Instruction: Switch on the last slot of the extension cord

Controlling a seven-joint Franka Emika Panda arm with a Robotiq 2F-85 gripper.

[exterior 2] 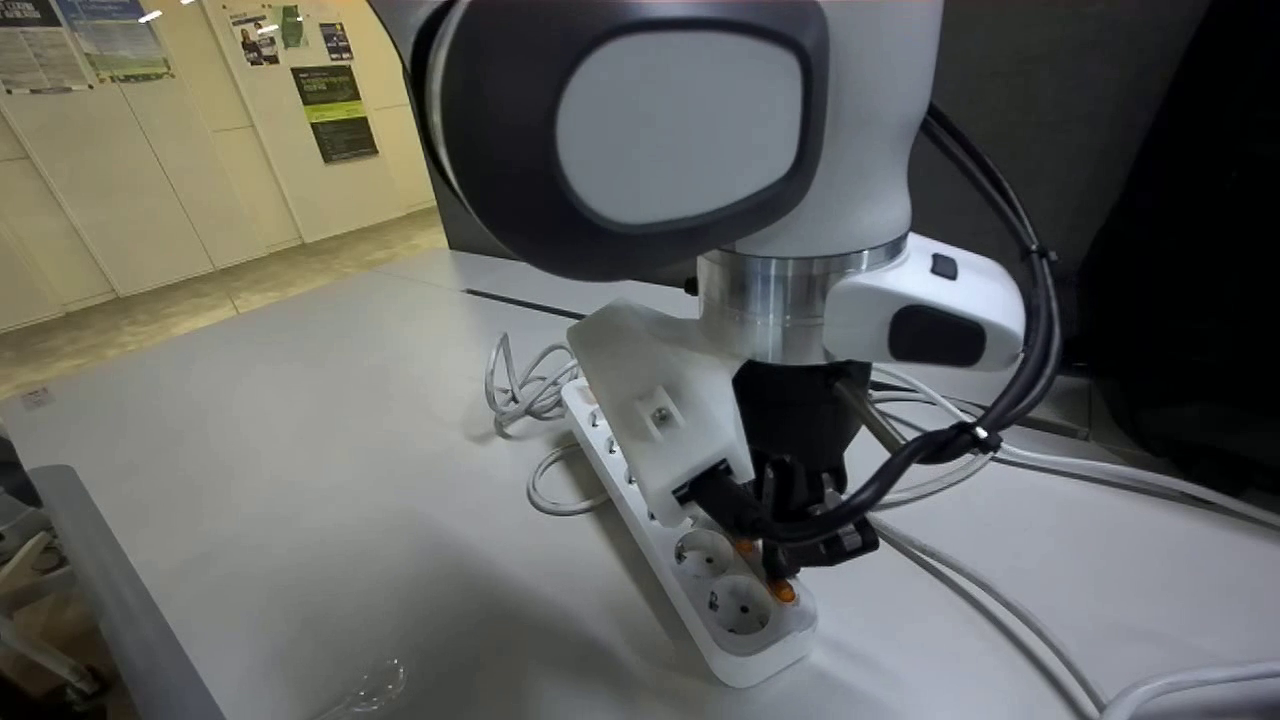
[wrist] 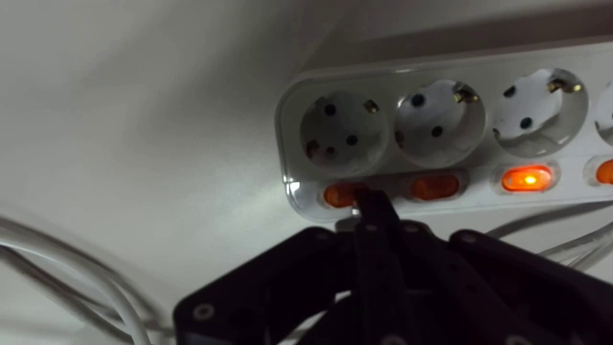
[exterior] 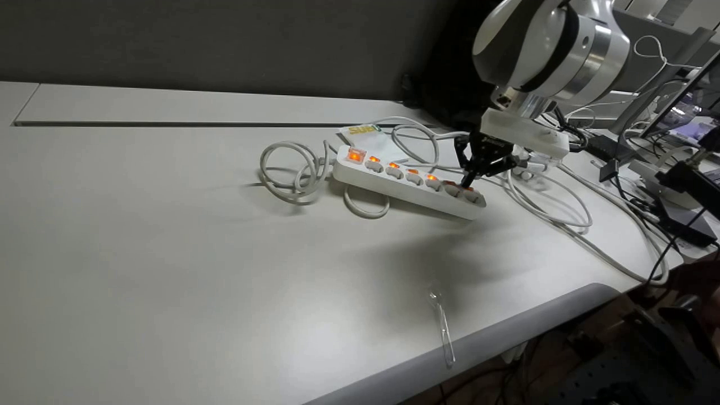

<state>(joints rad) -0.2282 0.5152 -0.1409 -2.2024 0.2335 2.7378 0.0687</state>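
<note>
- Lying nearest in both exterior views, a clear spoon-like utensil reaches the edge of the white table.
- Beyond it, the extension cord rests slantwise on the table; its round sockets hold pin holes and metal contacts, the last slot included.
- At that slot's switch, dull orange, the gripper points down, fingers together; touching or just above, I cannot tell.
- Inside its recess, the third switch from that end glows.
- Behind the extension cord sits a white flat piece with yellow lettering.
- Farthest, posters hang on a wall.
</note>
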